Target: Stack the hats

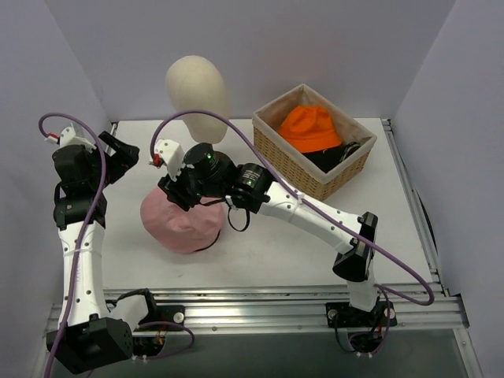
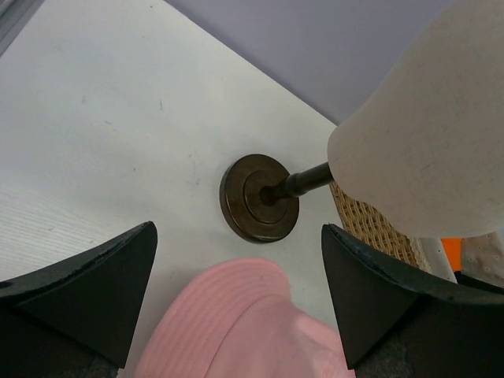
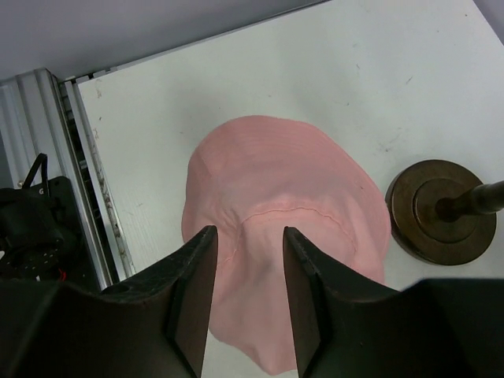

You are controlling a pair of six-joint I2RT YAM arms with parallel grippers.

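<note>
Hovering straight over the pink bucket hat [image 3: 291, 181], the right end effector [image 3: 248, 236] has its fingers part-way apart w/ nothing pinched between them; the crown seam shows through the gap. So the hat lies directly below, not off to a side. It's near-round, w/ no real long axis, so wrist yaw prob. matters little. Whether the fingertips touch the fabric: can't tell.

Ref. landmark is the dark stand base [image 3: 441, 209] under the mannequin head [image 1: 195, 87]. The pink hat sits on the bench [image 3: 354, 63] just beside that base, on the side toward the arm mounts. The left wrist view shows a thin strip of bench between brim and base.

The left end effector [image 2: 238, 236] is spread wide and empty, up above the base's left-near side, w/ the pink brim low between its fingers.

Right of the base stands the wicker basket [image 1: 287, 153], holding the orange hat [image 1: 309, 127] and something black, prob. the black cap [image 1: 335, 156], beside it. Tan cap: not seen.

Judgement: if the pink hat is the bottom of the stack, the next pick is in the basket. That pick turns on one relation: the basket hats lie across the base to its right. The right arm is nearer, the left arm well apart from them.
</note>
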